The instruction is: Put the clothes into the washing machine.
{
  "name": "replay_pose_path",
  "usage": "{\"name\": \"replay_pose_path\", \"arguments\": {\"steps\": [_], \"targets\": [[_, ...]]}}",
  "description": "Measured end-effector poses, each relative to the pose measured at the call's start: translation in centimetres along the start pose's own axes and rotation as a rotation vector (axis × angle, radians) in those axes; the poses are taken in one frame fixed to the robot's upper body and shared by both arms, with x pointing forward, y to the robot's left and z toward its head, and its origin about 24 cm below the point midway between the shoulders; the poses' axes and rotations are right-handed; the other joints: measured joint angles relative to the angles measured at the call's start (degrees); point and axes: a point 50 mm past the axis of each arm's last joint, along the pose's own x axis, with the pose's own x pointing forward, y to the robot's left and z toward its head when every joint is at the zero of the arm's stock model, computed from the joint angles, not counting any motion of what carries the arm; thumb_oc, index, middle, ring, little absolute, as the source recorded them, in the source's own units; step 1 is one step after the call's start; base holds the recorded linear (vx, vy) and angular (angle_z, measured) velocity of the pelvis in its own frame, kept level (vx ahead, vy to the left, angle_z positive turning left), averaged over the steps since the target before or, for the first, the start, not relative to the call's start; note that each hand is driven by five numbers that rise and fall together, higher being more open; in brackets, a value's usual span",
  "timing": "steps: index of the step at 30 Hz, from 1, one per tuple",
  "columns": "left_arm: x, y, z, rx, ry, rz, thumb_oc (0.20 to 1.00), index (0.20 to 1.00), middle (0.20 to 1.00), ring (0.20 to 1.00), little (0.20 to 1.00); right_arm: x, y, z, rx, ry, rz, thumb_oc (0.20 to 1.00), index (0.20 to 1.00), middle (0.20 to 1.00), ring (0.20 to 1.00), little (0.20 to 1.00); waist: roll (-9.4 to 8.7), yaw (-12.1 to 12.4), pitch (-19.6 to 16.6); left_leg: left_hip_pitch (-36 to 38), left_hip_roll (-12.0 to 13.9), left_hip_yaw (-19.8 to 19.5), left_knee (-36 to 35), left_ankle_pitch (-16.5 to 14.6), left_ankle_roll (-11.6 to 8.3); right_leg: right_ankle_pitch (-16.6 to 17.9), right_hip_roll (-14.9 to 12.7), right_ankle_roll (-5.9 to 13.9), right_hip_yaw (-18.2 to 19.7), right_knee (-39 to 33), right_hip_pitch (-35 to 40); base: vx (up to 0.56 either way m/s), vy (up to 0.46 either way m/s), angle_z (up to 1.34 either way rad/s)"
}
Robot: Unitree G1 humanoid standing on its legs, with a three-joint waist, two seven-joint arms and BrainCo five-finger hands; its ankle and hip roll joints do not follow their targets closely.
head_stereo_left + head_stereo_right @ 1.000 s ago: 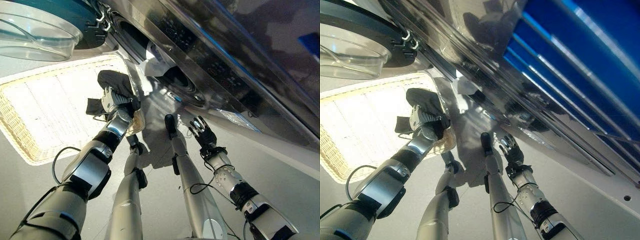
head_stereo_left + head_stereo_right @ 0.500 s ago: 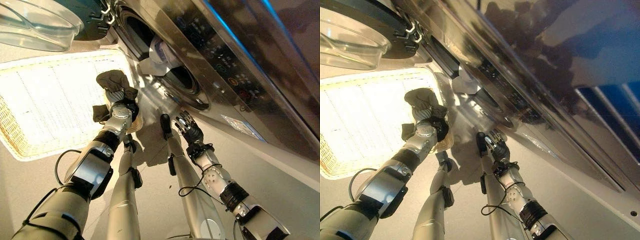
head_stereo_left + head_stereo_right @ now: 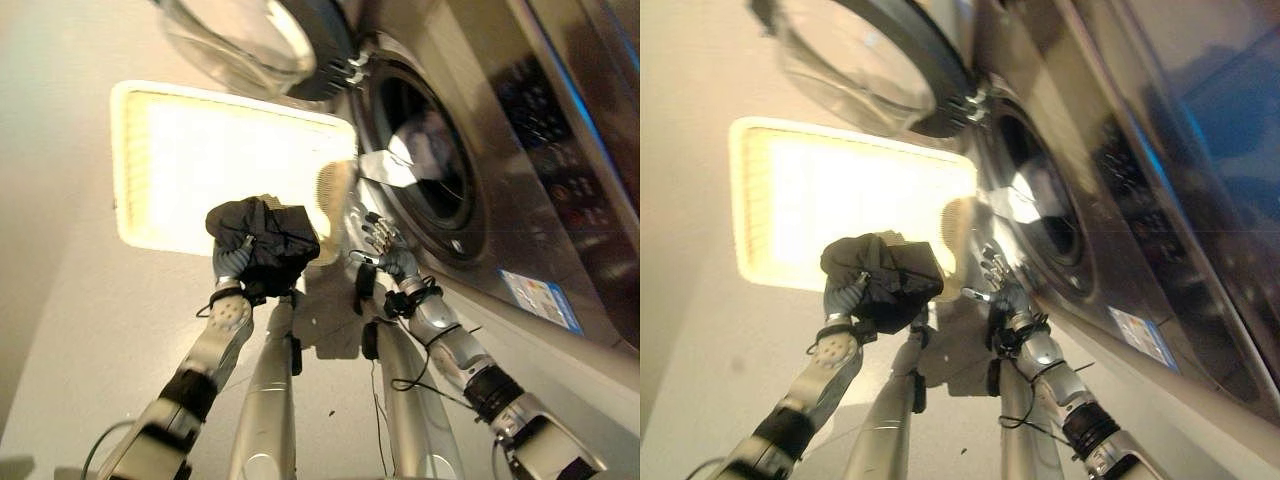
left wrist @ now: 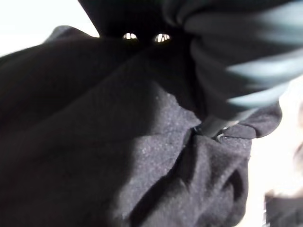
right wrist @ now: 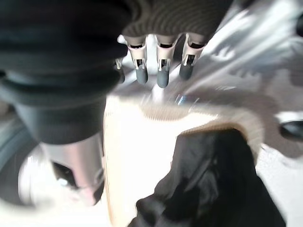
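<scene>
Left hand (image 3: 232, 268) is curled around a bundle of black cloth (image 3: 262, 238), holding it up off the floor, in front of the near right corner of the pale wicker basket (image 3: 140, 110). In the left wrist view the dark fabric (image 4: 118, 156) bunches against the hand and covers most of its fingers. Right hand (image 3: 385, 252) is raised just right of the cloth, fingers spread and relaxed, holding nothing, close to the front panel of the washing machine (image 3: 520, 220). The machine stands on the right; its round drum opening (image 3: 425, 165) gapes, with something pale showing inside. Its glass door (image 3: 260, 40) is swung wide to the far left, above the basket.
</scene>
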Motion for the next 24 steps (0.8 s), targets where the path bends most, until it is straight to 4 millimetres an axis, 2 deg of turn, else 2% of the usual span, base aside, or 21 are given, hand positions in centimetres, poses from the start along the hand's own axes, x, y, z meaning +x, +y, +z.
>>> {"name": "replay_pose_path", "arguments": {"steps": [2, 4, 5, 9, 11, 16, 24], "targets": [[-0.3, -0.4, 0.9, -0.036, -0.020, -0.117, 0.200, 0.200, 0.200, 0.200, 0.200, 0.7, -0.2, 0.8, -0.114, -0.012, 0.048, 1.000, 1.000, 1.000, 1.000, 1.000, 1.42, 1.68, -0.02, 0.31, -0.54, -1.23, 0.71, -0.18, 0.04, -1.48, -0.98, -0.05, -1.19, 1.61, 0.60, -0.02, 0.019, 0.40], [-0.4, -1.2, 2.0, -0.057, -0.048, -0.240, 0.200, 0.200, 0.200, 0.200, 0.200, 1.6, 0.3, 1.7, -0.203, -0.036, 0.100, 1.000, 1.000, 1.000, 1.000, 1.000, 1.70, 2.77, 0.00, 0.31, -0.81, -1.30, 1.67, -0.26, -0.05, -1.95, -1.43, 0.06, -1.29, 2.94, 0.84, -0.01, 0.039, 0.19], [-0.4, -1.2, 2.0, -0.057, -0.048, -0.240, 0.200, 0.200, 0.200, 0.200, 0.200, 1.6, 0.3, 1.7, -0.203, -0.036, 0.100, 1.000, 1.000, 1.000, 1.000, 1.000, 1.70, 2.77, 0.00, 0.31, -0.81, -1.30, 1.67, -0.26, -0.05, -1.95, -1.43, 0.06, -1.29, 2.94, 0.84, -0.01, 0.027, 0.08], [-0.5, -4.4, 3.4, -0.118, -0.076, -0.492, 0.200, 0.200, 0.200, 0.200, 0.200, 2.1, 1.3, 2.1, -0.309, -0.045, 0.164, 1.000, 1.000, 1.000, 1.000, 1.000, 1.78, 2.84, 0.03, 1.25, -1.18, -2.21, 2.21, -0.31, 0.17, -2.02, -1.86, 0.39, -2.46, 2.31, 2.83, -0.03, 0.032, 0.14], [-0.5, -5.2, 3.7, -0.126, -0.081, -0.556, 0.200, 0.200, 0.200, 0.200, 0.200, 2.1, 1.7, 1.9, -0.329, -0.041, 0.187, 1.000, 1.000, 1.000, 1.000, 1.000, 1.78, 2.67, 0.03, 1.50, -1.12, -2.21, 2.23, -0.26, 0.18, -1.88, -1.76, 0.46, -2.51, 2.19, 3.23, 0.00, 0.000, 0.00], [-0.7, -6.3, 3.6, -0.113, -0.054, -0.644, 0.200, 0.200, 0.200, 0.200, 0.200, 1.9, 2.2, 1.3, -0.345, 0.008, 0.272, 1.000, 1.000, 1.000, 1.000, 1.000, 1.78, 2.61, 0.03, 1.52, -0.76, -2.21, 2.28, -0.15, 0.28, -1.73, -1.38, 0.37, -2.68, 1.83, 3.52, 0.00, -0.006, 0.00], [-1.0, -6.8, 3.0, -0.049, 0.000, -0.725, 0.200, 0.200, 0.200, 0.200, 0.200, 1.3, 3.1, 0.1, -0.163, 0.173, 0.500, 1.000, 1.000, 1.000, 1.000, 1.000, 1.78, 2.04, 0.03, 2.52, 0.31, -2.03, 1.82, -0.26, 0.14, -0.51, -0.15, 0.23, -3.41, -1.59, 6.05, -0.01, -0.009, -0.01]]}}
